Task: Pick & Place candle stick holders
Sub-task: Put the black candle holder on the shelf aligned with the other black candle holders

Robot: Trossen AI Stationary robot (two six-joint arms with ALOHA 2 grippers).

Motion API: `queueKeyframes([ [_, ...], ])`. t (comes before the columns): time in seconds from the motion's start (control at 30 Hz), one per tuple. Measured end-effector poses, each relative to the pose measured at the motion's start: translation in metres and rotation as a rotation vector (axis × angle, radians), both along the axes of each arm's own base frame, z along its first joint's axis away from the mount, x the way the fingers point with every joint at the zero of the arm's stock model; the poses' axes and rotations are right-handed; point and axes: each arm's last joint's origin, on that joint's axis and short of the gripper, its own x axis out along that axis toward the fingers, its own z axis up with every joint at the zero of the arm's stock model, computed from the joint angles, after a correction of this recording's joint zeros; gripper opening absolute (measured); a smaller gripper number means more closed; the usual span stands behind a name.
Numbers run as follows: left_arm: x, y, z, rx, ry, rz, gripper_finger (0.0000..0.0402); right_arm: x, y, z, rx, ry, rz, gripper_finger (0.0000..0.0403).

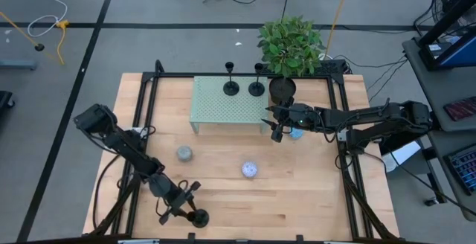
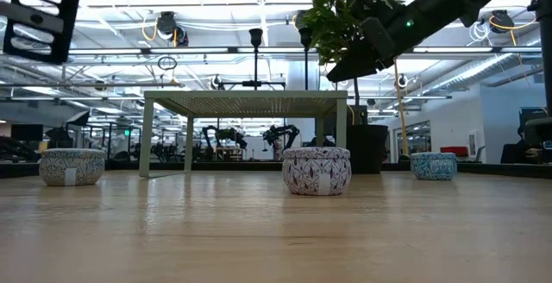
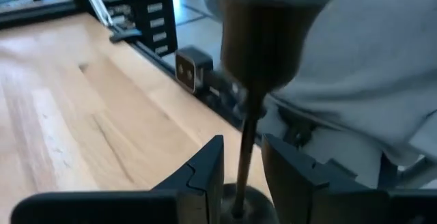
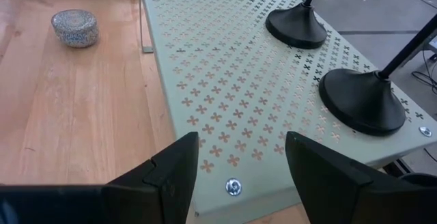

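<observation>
Two black candle stick holders (image 1: 231, 88) (image 1: 256, 88) stand on their disc bases on the pale green perforated shelf (image 1: 223, 110); the right wrist view shows these bases (image 4: 295, 26) (image 4: 362, 101). A third candle stick holder (image 1: 199, 216) is near the table's front edge, where my left gripper (image 1: 188, 199) (image 3: 244, 152) is part open around it. My right gripper (image 1: 277, 130) (image 4: 239, 173) hovers open above the shelf's near right corner, with nothing between its fingers. My left gripper has the holder's thin stem (image 3: 247, 135), well above the disc base (image 3: 246, 207), between its two parted fingers (image 3: 205, 173). The fingers come nearly level from the table's far left and lie across the stem. The holder stands upright between the open fingers; I cannot tell whether its base touches the table.
A potted plant (image 1: 290, 43) stands at the shelf's far right end. Three small patterned tins sit on the wood: one left of centre (image 1: 184, 153), one at centre (image 1: 250, 169), and a blue one (image 1: 296, 133) under the right arm. A black frame (image 1: 338, 110) borders the table.
</observation>
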Motion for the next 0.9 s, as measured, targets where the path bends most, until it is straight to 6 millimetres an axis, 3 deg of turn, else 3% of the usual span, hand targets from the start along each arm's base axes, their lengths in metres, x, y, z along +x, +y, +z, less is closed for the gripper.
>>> queueKeyframes([
  [0.1,0.005,-0.003,-0.011,0.047,0.005,-0.017,0.0106,0.0,0.0,0.0,0.0,0.0,0.0,0.0212],
  [0.27,0.006,-0.005,-0.011,0.083,-0.043,-0.036,0.0101,0.0,0.0,0.0,0.0,0.0,0.0,0.0212],
  [0.53,0.009,-0.003,-0.011,0.078,-0.042,-0.025,0.0016,0.0,0.0,0.0,-0.008,0.002,0.004,0.0212],
  [0.9,0.022,0.019,0.01,0.016,-0.071,0.118,0.0014,0.001,0.0,0.001,-0.012,-0.008,0.005,0.0212],
])
